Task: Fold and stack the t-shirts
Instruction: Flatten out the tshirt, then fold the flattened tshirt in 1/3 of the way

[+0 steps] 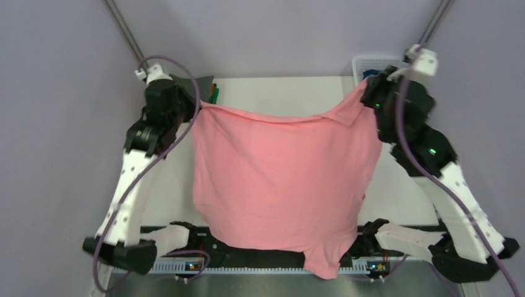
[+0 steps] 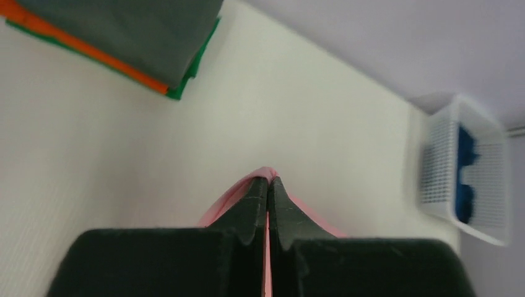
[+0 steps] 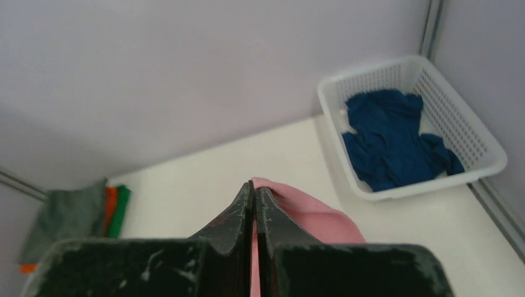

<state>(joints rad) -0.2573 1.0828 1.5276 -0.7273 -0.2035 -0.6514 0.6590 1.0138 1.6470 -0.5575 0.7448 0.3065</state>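
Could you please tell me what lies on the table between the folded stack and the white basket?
Nothing: in the right wrist view, the table is bare between the folded stack and the white basket.

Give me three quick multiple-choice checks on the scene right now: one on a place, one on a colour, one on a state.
1. Where is the navy t-shirt?
A) in the white basket
B) on the table's near edge
C) draped over an arm

2. What colour tops the folded stack?
A) orange
B) grey
C) pink

3. The pink t-shirt is:
A) folded flat
B) hanging spread, held by the left gripper and right gripper
C) crumpled in the basket

Answers:
1 A: the blue cloth lies inside the lattice walls.
2 B: grey cloth covers the orange and green edges.
3 B: both sets of jaws are shut on pink fabric, and the shirt hangs between the arms.
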